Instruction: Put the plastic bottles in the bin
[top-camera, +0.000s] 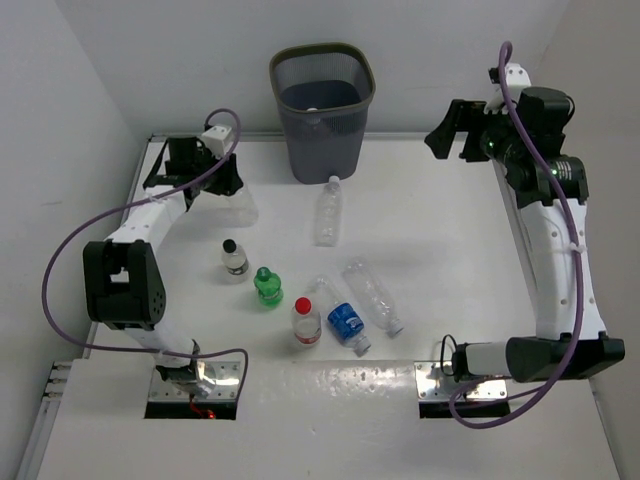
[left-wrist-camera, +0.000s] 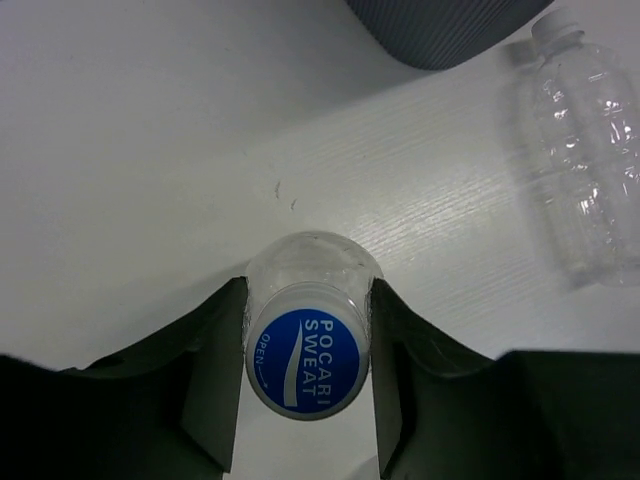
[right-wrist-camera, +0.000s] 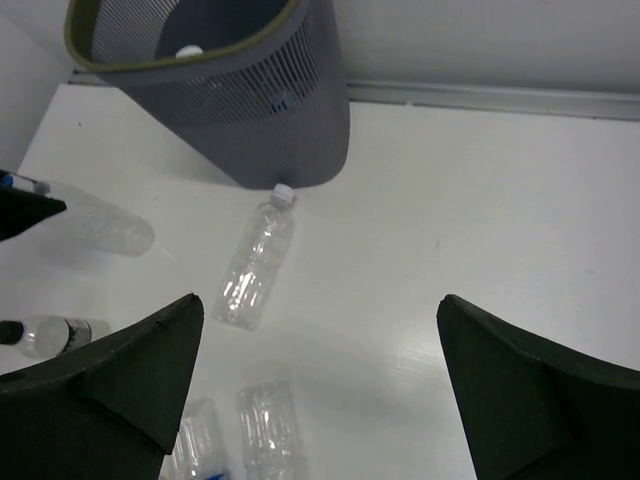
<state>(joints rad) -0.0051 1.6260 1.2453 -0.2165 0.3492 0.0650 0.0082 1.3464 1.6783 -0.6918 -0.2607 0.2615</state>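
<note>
My left gripper (top-camera: 228, 188) is shut on a clear plastic bottle (top-camera: 243, 206) at the table's far left; in the left wrist view its blue "Pocari Sweat" cap (left-wrist-camera: 307, 362) sits between the two fingers (left-wrist-camera: 215, 395), which touch its sides. The dark grey mesh bin (top-camera: 322, 108) stands at the back centre, with a white-capped bottle (right-wrist-camera: 188, 52) inside. A clear bottle (top-camera: 328, 210) lies just in front of the bin, also in the right wrist view (right-wrist-camera: 255, 262). My right gripper (top-camera: 448, 135) is open and empty, high at the back right.
Upright on the table stand a black-capped bottle (top-camera: 234, 258), a green bottle (top-camera: 267, 287) and a red-capped bottle (top-camera: 306, 322). A blue-labelled bottle (top-camera: 346, 320) and a clear bottle (top-camera: 373, 295) lie beside them. White walls close the left and the back.
</note>
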